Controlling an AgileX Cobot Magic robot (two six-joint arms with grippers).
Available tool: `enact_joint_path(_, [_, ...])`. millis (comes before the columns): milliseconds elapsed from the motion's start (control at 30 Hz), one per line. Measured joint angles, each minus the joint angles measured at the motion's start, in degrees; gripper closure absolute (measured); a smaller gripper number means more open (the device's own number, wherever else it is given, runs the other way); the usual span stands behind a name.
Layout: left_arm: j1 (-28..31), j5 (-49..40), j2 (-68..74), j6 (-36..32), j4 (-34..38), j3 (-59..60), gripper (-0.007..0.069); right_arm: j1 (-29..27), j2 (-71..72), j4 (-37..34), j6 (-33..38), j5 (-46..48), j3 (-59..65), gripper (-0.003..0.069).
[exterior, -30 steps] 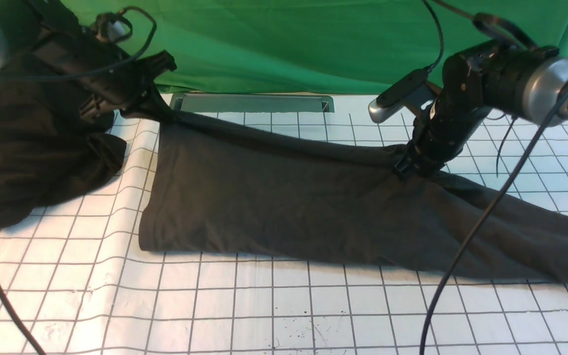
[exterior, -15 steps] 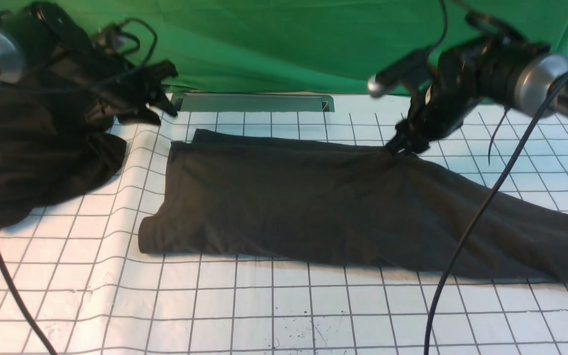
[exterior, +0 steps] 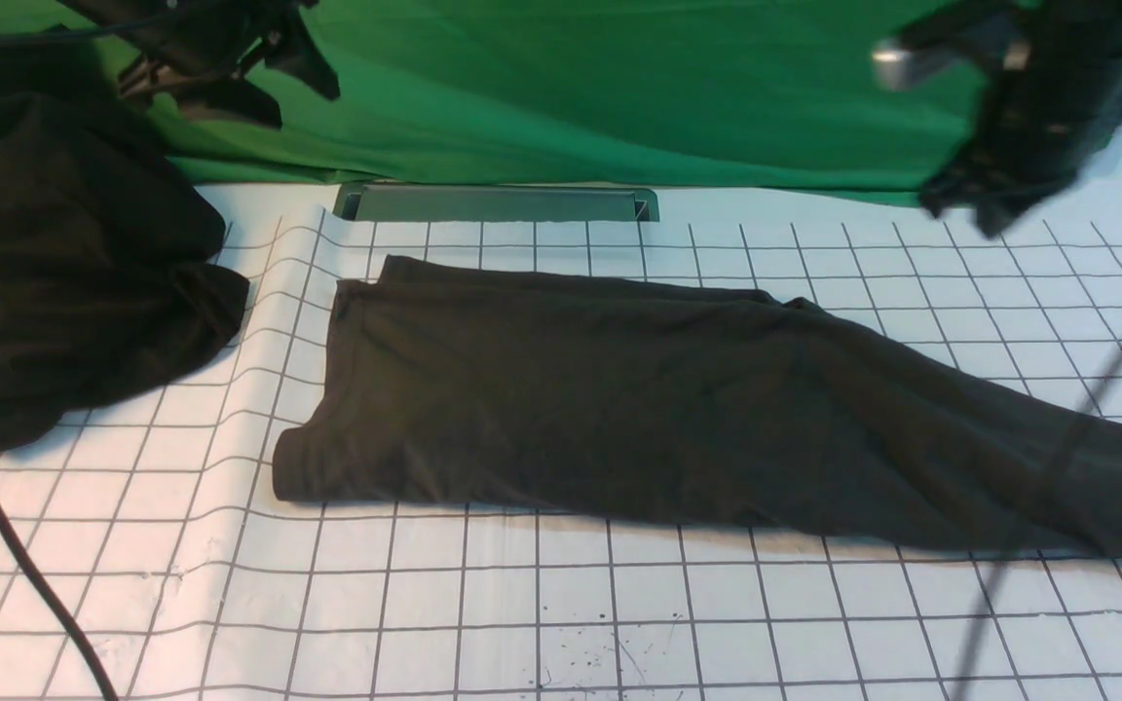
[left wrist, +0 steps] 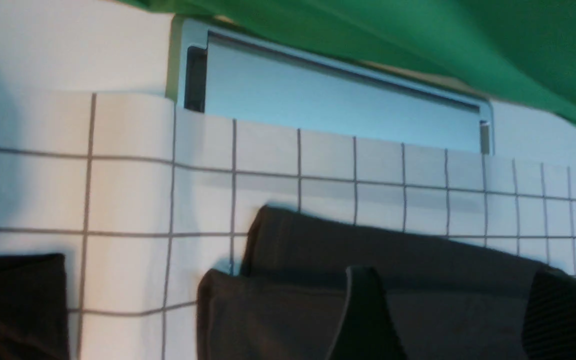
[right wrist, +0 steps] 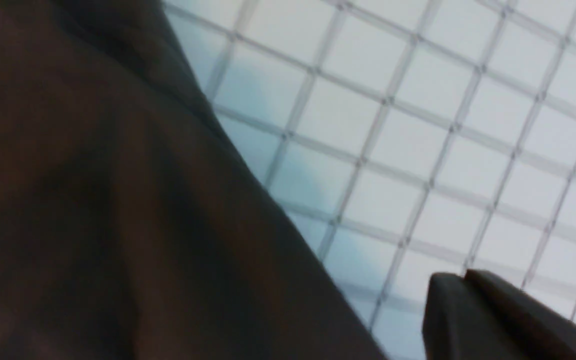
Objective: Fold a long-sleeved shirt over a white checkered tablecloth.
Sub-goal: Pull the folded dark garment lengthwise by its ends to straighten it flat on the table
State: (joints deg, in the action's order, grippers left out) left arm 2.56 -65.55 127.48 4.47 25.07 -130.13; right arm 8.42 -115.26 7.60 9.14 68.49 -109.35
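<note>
Well, how far along would you say it is?

About halfway, I'd judge. The long-sleeved shirt (exterior: 619, 389) lies across the middle of the white checkered tablecloth (exterior: 522, 604), doubled lengthwise into one long dark band. At its left end two layers show, one edge just behind the other. The right end is rumpled and runs out of sight.

So what's left?

Bringing the ends together, I reckon, to make a compact packet. Where the sleeves have gone I cannot tell.

And the arms?

Both are up and well clear of the cloth. The left claw (exterior: 279, 92) hangs high at the back with its jaws apart, holding nothing. The right claw (exterior: 970, 209) is blurred, but it is closed and nothing dangles from it.

Anything else on the worktop?

A dark heap of cloth (exterior: 64, 292) on the left, apart from the shirt, and a green cloth (exterior: 571, 97) draped behind.

Any bin or tray?

Only a shallow grey trough (exterior: 498, 204) let into the worktop at the back, beyond the shirt. I see nothing lying in it.
</note>
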Motion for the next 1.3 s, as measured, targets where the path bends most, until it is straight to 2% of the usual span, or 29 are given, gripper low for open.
enact_joint_path(67, [0.0,-2.92,0.12,-0.94,-1.93,-0.07,0.0318,-5.3,6.81,-2.45,-0.43,0.37,9.2,0.0659])
enact_joint_path(167, [0.0,-3.75,0.11,-1.99,-2.54,-0.07,0.0386,-10.11,11.74,-3.84,-1.05,0.07,16.67,0.0653])
enact_joint_path(200, [0.0,-3.93,0.11,-2.38,-2.36,-0.07,0.0439,-14.57,14.95,-4.93,-2.15,-1.3,22.32,0.0616])
enact_joint_path(300, [0.0,-4.0,0.11,-2.89,-1.45,-0.13,0.0501,-21.25,18.37,-7.61,-2.6,-3.8,28.25,0.0457])
enact_joint_path(367, [0.0,-4.0,0.11,-2.95,-0.65,-0.17,0.0526,-25.62,18.69,-11.38,-2.49,-6.0,31.59,0.0256])
enact_joint_path(400, [0.0,-4.0,0.11,-2.95,-0.58,-0.17,0.0528,-26.16,18.64,-12.02,-2.43,-6.18,32.05,0.0224])
enact_joint_path(467, [0.0,-4.0,0.12,-2.95,-0.53,-0.17,0.053,-27.85,17.58,-14.46,-2.08,-8.08,33.81,0.0102])
enact_joint_path(533, [0.0,-4.0,0.12,-3.01,-0.45,-0.17,0.0529,-28.13,15.91,-15.51,-1.83,-9.96,34.83,0.0056])
enact_joint_path(600, [-0.05,-4.0,0.12,-3.01,-0.41,-0.17,0.0525,-28.13,13.14,-16.46,-1.52,-12.8,35.44,0.0041])
enact_joint_path(800, [-0.05,-4.0,0.12,-3.06,-0.41,-0.17,0.0509,-28.13,6.36,-17.29,-1.05,-18.89,35.57,0.0078])
enact_joint_path(933, [-0.05,-4.0,0.12,-3.16,-0.41,-0.17,0.0501,-28.13,3.17,-18.07,-0.28,-20.74,35.62,0.0148])
enact_joint_path(967, [-0.05,-4.0,0.12,-3.16,-0.41,-0.17,0.0499,-28.13,2.57,-19.59,0.94,-20.87,35.53,0.023])
enact_joint_path(1000, [-0.05,-4.0,0.12,-3.16,-0.41,-0.17,0.0499,-28.13,2.52,-20.05,1.36,-20.87,35.56,0.0244])
enact_joint_path(1033, [-0.05,-4.0,0.12,-3.16,-0.41,-0.17,0.0496,-28.13,2.46,-21.36,2.65,-20.72,35.5,0.0326])
enact_joint_path(1100, [-0.05,-4.0,0.12,-3.16,-0.34,-0.17,0.0494,-28.13,2.33,-24.04,5.77,-20.26,35.45,0.0537])
enact_joint_path(1167, [-0.05,-4.0,0.12,-3.16,0.36,-0.17,0.0494,-28.18,2.33,-24.26,7.15,-20.06,35.21,0.0588])
enact_joint_path(1300, [-0.05,-4.0,-1.88,-2.96,2.36,1.52,0.0491,-29.82,2.9,-22.87,6.95,-18.1,33.53,0.0588])
